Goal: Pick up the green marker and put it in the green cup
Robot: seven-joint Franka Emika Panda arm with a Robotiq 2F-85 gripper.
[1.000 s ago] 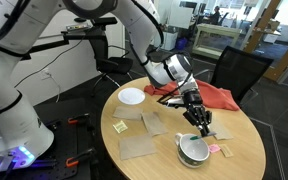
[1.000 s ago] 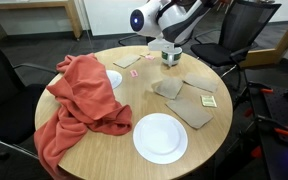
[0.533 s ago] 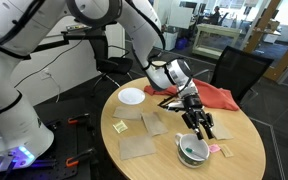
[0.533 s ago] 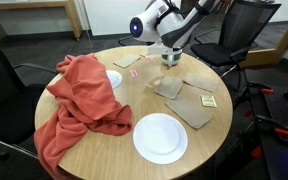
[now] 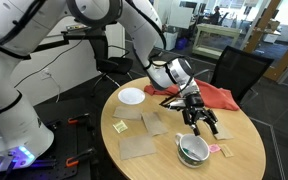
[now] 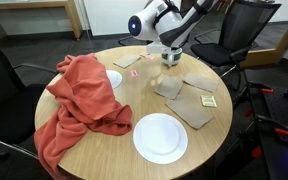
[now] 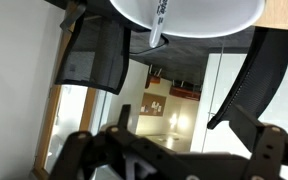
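Green marker (image 7: pixel 157 28) shows top centre of the wrist view, a slim stick with print on it, slanting across the rim of the cup (image 7: pixel 209 14). Looks in the cup but leaning on the rim, one end poking past it; can't confirm how deep it sits. Hand (image 5: pixel 201 125) hangs just above the cup (image 5: pixel 189 158) at lower right of an exterior view. Its fingers (image 7: pixel 94 55) are spread wide in the wrist view, with nothing held between them.

Risks, as I judge them:
- The marker leans on the rim, so a nudge could tip it out onto the counter (image 5: pixel 239 132).
- The hand is close over the cup, so a sideways pull-away could clip the rim and slide or tip the cup. Lifting straight up is safer.
- The cup sits near the counter edge, with a pink item (image 5: pixel 215 148) just beside it, so a shove could send either one off.

Containers: the cup holds the marker and nothing else that I can make out; its inside is white in the exterior view. Plate (image 6: pixel 160 137), lower centre, has nothing on it.
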